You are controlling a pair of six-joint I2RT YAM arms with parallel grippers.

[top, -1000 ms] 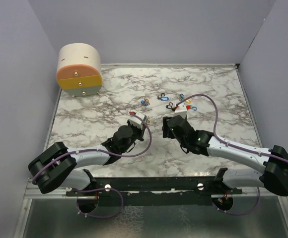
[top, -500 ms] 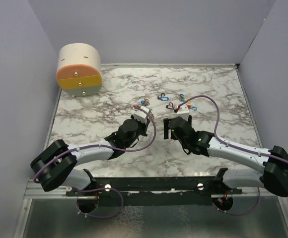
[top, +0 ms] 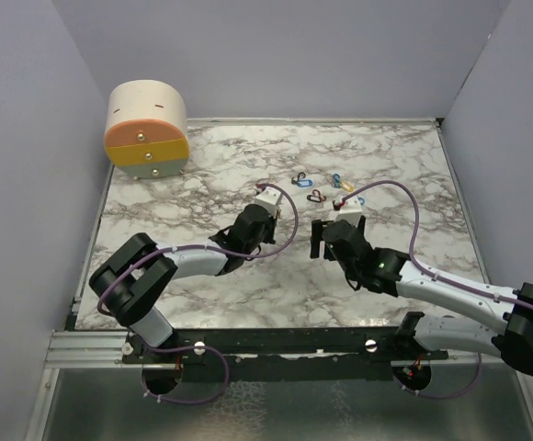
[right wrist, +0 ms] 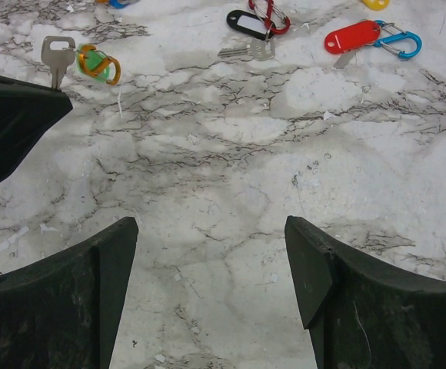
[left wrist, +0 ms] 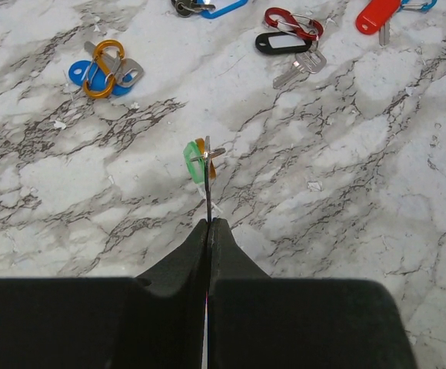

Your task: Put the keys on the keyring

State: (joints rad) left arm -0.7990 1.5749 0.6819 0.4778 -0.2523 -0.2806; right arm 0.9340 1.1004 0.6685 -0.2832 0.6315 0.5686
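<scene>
My left gripper point(left wrist: 208, 223) is shut on a thin silver key point(right wrist: 55, 52), seen edge-on in the left wrist view. A green tag point(left wrist: 191, 161) and an orange keyring clip point(right wrist: 104, 68) hang from that key just above the marble. My right gripper point(right wrist: 211, 231) stands open over bare marble, nothing between its fingers, a little to the right of the left one. Beyond lie more keys: a blue tag with an orange clip point(left wrist: 100, 68), a black tag point(right wrist: 246, 21) with a red clip point(right wrist: 270, 14), and a red tag point(right wrist: 351, 36) with a blue clip point(right wrist: 404, 44). From above, my left gripper point(top: 269, 193) and right gripper point(top: 331, 223) sit mid-table.
A round cream and orange drawer box point(top: 147, 129) stands at the far left corner of the marble table point(top: 202, 276). Grey walls close in on the left, back and right. A yellow tag point(right wrist: 375, 3) lies at the far edge of the key cluster.
My left gripper has moved forward toward the key cluster, still holding the key. My right gripper has opened wider and shifted slightly right.
</scene>
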